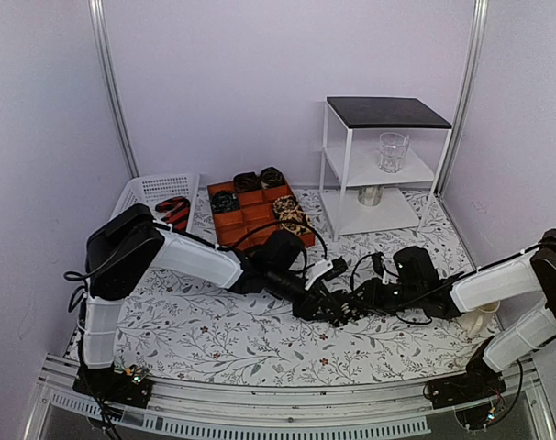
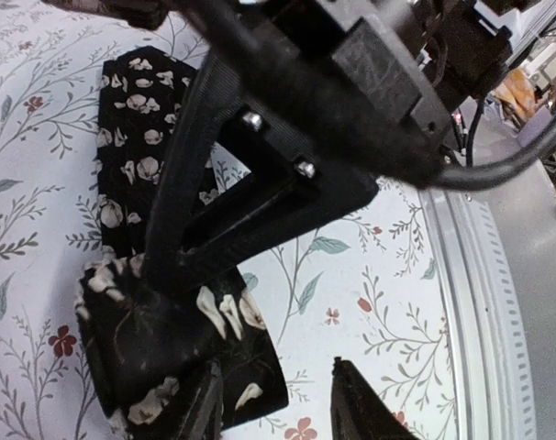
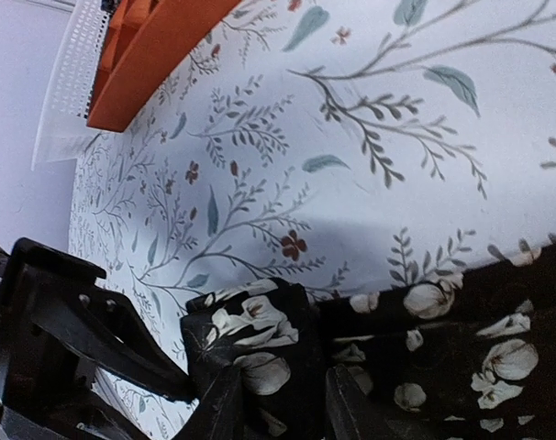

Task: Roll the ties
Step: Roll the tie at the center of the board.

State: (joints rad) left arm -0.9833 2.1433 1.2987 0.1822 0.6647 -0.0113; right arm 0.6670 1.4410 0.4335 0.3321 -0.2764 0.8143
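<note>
Just in front of the orange compartment tray (image 1: pixel 257 220), the black flower-print necktie (image 2: pixel 131 183) lies on the floral counter (image 1: pixel 214 330); it looks limp, light and slippery, best pinched at its folded end. There the right claw (image 3: pixel 285 408) grips the fold, while the left claw (image 2: pixel 278 408) gapes beside it, empty. Several tray compartments hold coiled ties (image 1: pixel 289 211), and the white basket (image 1: pixel 145 190) left of the tray holds a red-and-black striped tie (image 1: pixel 174 211).

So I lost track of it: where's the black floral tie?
The tie lies centrally in the top view, between both arms' fingers, just before the orange tray.

Tie (image 2: pixel 140 183) matt black printed cloth, fingers (image 2: pixel 362 408) matt black plastic, surface (image 3: pixel 370 211) smooth leaf-printed covering, tray (image 3: pixel 159 55) smooth orange, tumbler (image 1: pixel 393 151) clear glossy glass.
</note>
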